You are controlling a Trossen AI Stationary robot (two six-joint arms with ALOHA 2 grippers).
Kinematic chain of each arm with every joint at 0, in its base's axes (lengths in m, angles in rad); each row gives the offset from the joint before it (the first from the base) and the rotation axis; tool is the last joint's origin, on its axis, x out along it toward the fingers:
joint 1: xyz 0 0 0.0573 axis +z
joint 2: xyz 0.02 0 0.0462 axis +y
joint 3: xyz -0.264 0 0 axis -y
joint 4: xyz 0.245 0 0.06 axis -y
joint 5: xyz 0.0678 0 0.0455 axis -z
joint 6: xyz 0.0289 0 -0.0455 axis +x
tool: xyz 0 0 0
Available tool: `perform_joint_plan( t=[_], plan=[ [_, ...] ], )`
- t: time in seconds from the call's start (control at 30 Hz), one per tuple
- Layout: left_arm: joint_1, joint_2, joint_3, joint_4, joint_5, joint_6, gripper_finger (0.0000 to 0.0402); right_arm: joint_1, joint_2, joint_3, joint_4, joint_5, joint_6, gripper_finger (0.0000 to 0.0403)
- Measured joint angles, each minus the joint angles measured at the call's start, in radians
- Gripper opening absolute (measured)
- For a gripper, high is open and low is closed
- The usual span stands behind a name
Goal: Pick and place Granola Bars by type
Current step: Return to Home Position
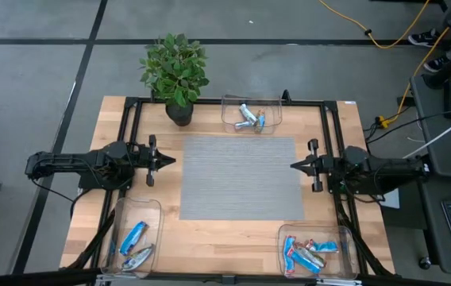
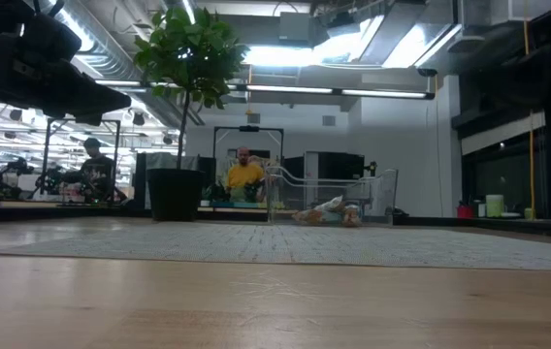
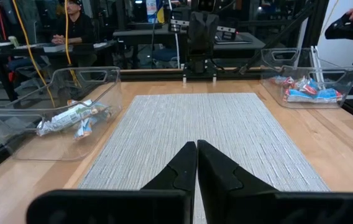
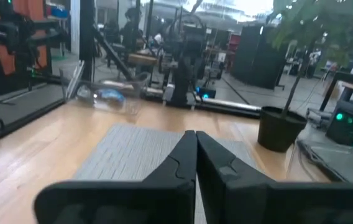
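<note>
Both arms are parked. The left claw and right claw face each other tip to tip across the grey mat, well apart, each with its fingers pressed together and holding nothing. We see no Granola Bars on the mat between the claws; all of them sit in bins. The far bin lies beyond the mat's far edge, nearer to the right tip than the left. The front-left bin sits back beside the left claw, with blue and silver bars. The front-right bin sits back beside the right claw, with the red and blue pile. The bars' long axes are mixed in all the bins. We judge sorting done, with no pick pending.
</note>
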Motion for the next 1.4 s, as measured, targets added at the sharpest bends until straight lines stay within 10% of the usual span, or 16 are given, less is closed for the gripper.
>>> perform_joint_plan(
  t=[1.4],
  plan=[
    [0.0,0.0,0.0,0.007,0.0,0.0,0.0006,0.0,0.001,-0.001,-0.018,0.0,0.0,0.0008]
  ],
)
